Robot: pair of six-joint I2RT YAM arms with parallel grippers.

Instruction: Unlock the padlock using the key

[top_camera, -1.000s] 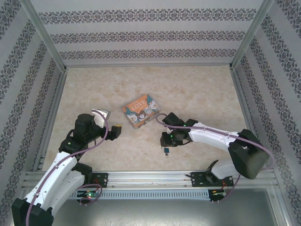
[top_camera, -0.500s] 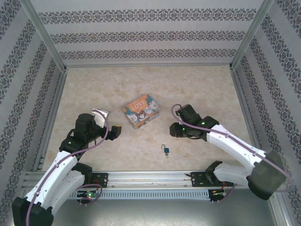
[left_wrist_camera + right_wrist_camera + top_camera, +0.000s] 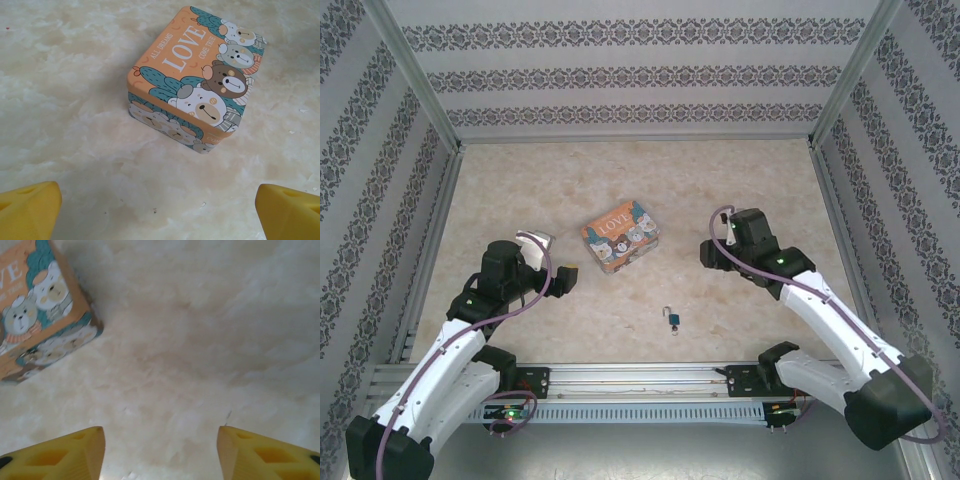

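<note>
The tin box (image 3: 619,236) sits near the middle of the table (image 3: 520,190), turned at an angle to its edges. The padlock (image 3: 674,320) lies on the table toward the near edge, in front of the box and slightly to its right, well apart from it. The left gripper (image 3: 565,280) is near the box's left front. The right gripper (image 3: 705,253) is to the box's right, behind the padlock.

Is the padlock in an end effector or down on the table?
Down on the table. The padlock lies near the front edge, and the right end effector hangs apart from it, empty.
</note>
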